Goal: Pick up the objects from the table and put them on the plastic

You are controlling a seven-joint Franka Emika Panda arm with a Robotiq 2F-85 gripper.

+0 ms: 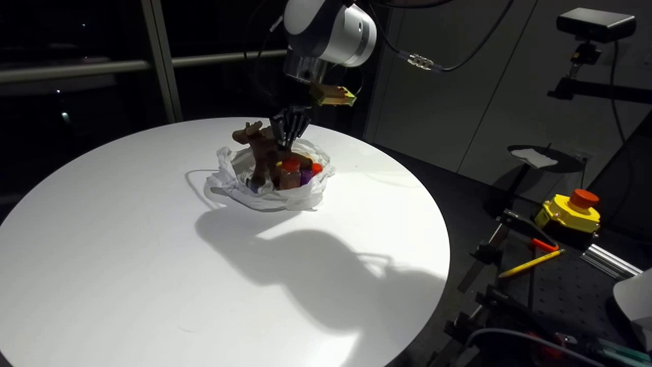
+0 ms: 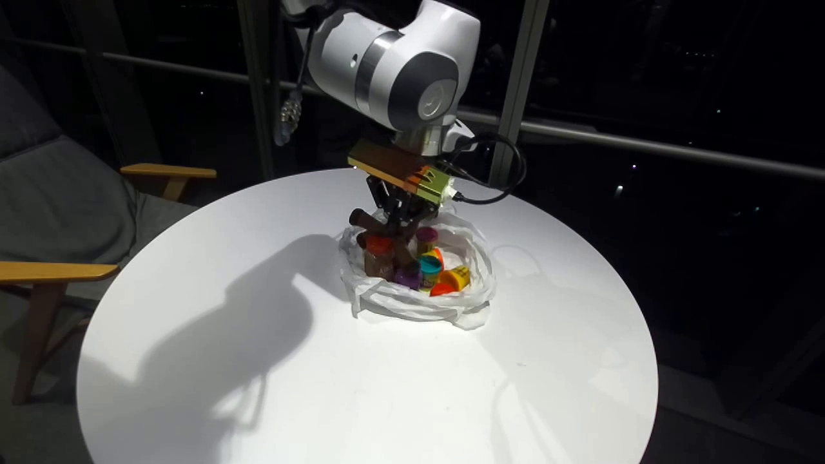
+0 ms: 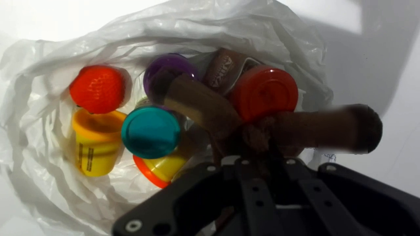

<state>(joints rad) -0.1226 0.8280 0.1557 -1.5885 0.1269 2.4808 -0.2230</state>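
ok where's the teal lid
In the wrist view, the teal lid is left of centre inside the plastic bag, just right of a yellow tub and below the purple item.

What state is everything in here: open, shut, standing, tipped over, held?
Tool: shut
Brown plush animal: gripped by the tool
Plastic bag: crumpled, open at the top
Red-lidded jar: upright, lid on
Teal-lidded pot: upright, lid on
Pink-lidded pot: upright, lid on
Yellow pot with printed side: tipped over
Yellow pot with red-orange rim: seems tipped, partly hidden
Red button: pressed or not, cannot tell
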